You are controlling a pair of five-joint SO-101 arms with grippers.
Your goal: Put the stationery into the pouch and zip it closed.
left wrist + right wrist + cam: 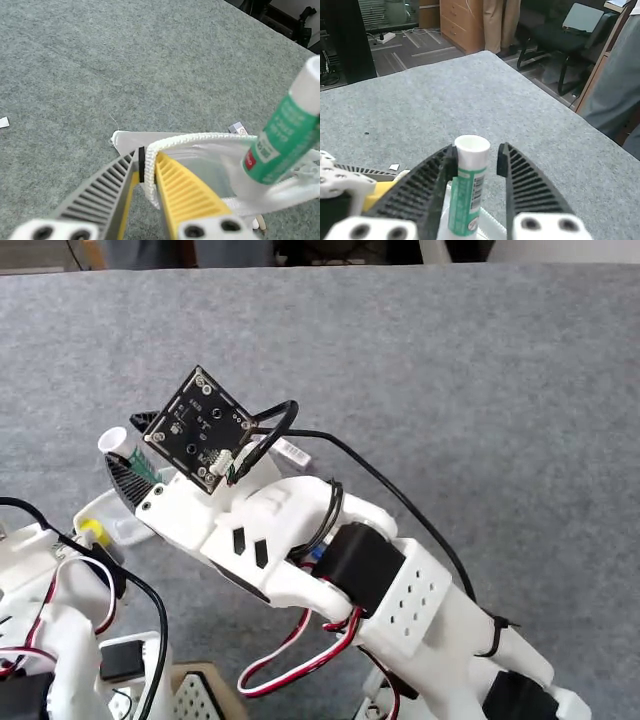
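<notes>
The green glue stick (280, 135), white-capped, is seen tilted with its lower end inside the open mouth of the white pouch (200, 137); its cap (115, 443) is seen from the high view just beyond a wrist camera board; in the right wrist view the glue stick (467, 190) is framed by the right claw (476, 150), whose black fingers are spread about it, one touching the cap and the other just apart from it; the pouch's woven rim is pinched by the left claw (148, 160), its grey and yellow fingers pressed together on the fabric; the pouch (125, 530) is laid on the grey counter (450, 360) near the edge nearest the arms, with the left claw's yellow finger (92, 532) beside it; a small white scrap (2, 122) is left on the counter well apart from the pouch.
</notes>
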